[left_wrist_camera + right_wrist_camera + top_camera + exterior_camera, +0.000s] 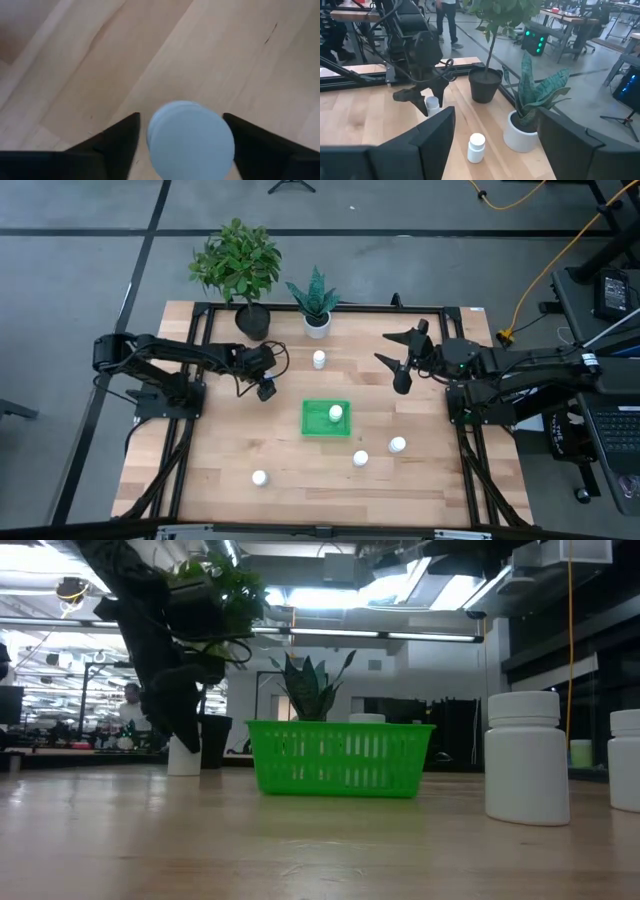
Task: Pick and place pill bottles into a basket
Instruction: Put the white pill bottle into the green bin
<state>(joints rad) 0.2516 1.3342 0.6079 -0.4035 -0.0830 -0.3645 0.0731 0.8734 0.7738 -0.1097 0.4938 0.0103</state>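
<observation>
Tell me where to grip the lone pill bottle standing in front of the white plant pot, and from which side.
Grip the pill bottle across its straight round body just under the cap, coming down from above. It stands upright with bare table all round, so fingers fit either side. The right gripper looks the nearer free one.

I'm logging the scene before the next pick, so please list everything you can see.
pill bottles: six, white; one in the basket, one behind it, three near the front, one at the left gripper
basket: one, green, table centre
plants: two, green; leafy in a black pot, spiky in a white pot, back edge
table: one, light wood
person: at least one, in the room beyond
left gripper: dark, left of the basket
right gripper: dark, fingers open, right of the back bottle
</observation>
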